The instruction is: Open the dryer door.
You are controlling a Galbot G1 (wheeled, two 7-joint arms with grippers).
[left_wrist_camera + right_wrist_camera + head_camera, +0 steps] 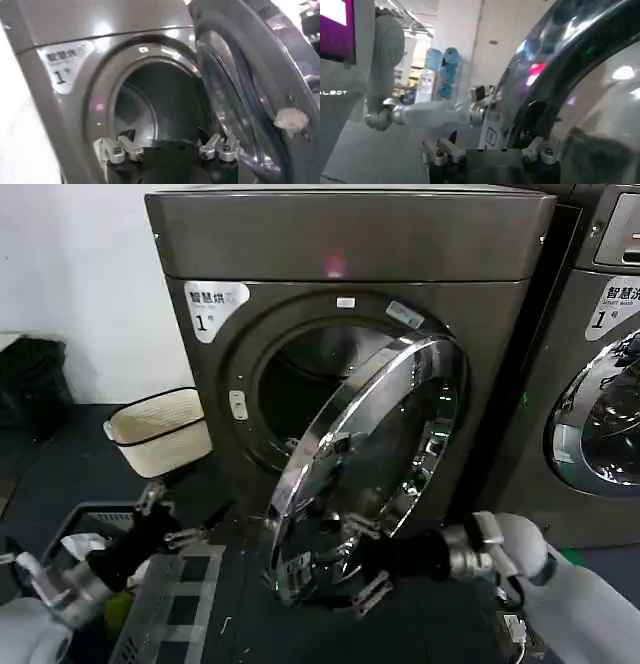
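Head view, right gripper (372, 582): reaching in from the robot's right at the lower edge of the dryer door (370, 469); fingers parted, one against the chrome ring's underside, nothing clamped.
Head view, dryer door: swung partly open from the right-hand side of the dryer (350, 334), chrome face angled toward the robot and its right, the round opening exposed behind it.
Head view, left gripper (185, 524): low on the robot's left, apart from the door, fingers spread and empty, near a white basket (160, 429).
Left wrist view, left gripper (170, 150): fingers wide apart, holding nothing, facing the dryer's (60, 30) dark drum.
Left wrist view, dryer door (250, 100): standing edge-on beside the opening.
Right wrist view, right gripper (490, 152): fingers released; door's (560, 80) curved rim just beside one finger, contact unclear.
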